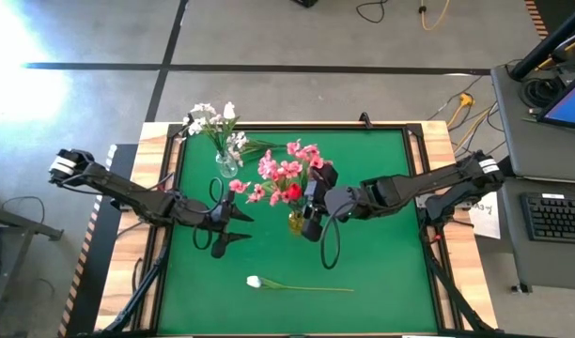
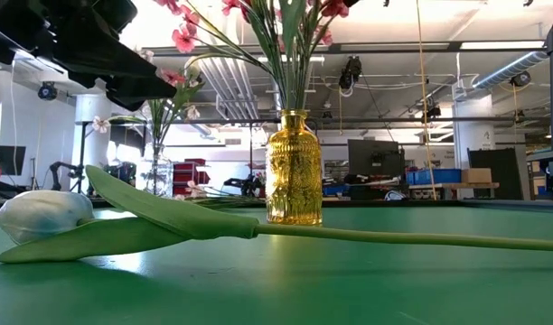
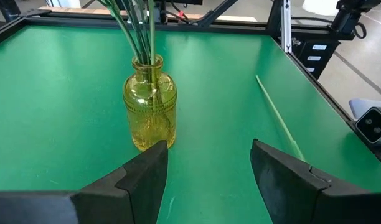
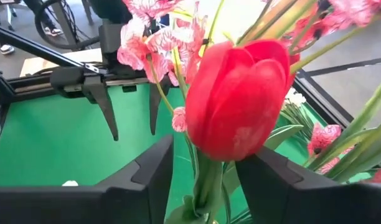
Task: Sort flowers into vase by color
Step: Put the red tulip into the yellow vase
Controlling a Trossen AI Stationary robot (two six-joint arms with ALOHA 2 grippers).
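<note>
From the high view, the sorting looks mostly done. A clear vase (image 1: 227, 169) at the far left of the green table (image 1: 381, 272) holds the white blossom sprays (image 1: 209, 120), and a yellow vase (image 1: 295, 222) near the middle holds the pink blossom sprays (image 1: 280, 171) with a red tulip (image 1: 294, 192) among them. One white tulip (image 1: 255, 281) lies flat on the near part of the table, well apart from both vases; I judge it and one more white blossom spray, lying beside the clear vase, are what remains. The right gripper (image 1: 309, 212) sits just beside the yellow vase's flowers; the left gripper (image 1: 227, 225) hangs over the table to the left of that vase.

The low view shows the white tulip close up, on its side with its stem running right, and the yellow vase upright behind it. The blossoms are cut off at the top, and the clear vase is partly hidden behind a leaf.

In the left wrist view, the left fingers stand parted with nothing between them, facing the yellow vase; the flower heads are out of frame.

In the right wrist view, the right fingers stand apart on either side of the red tulip's stem. Whether they touch it I cannot tell. The vase below is hidden.
</note>
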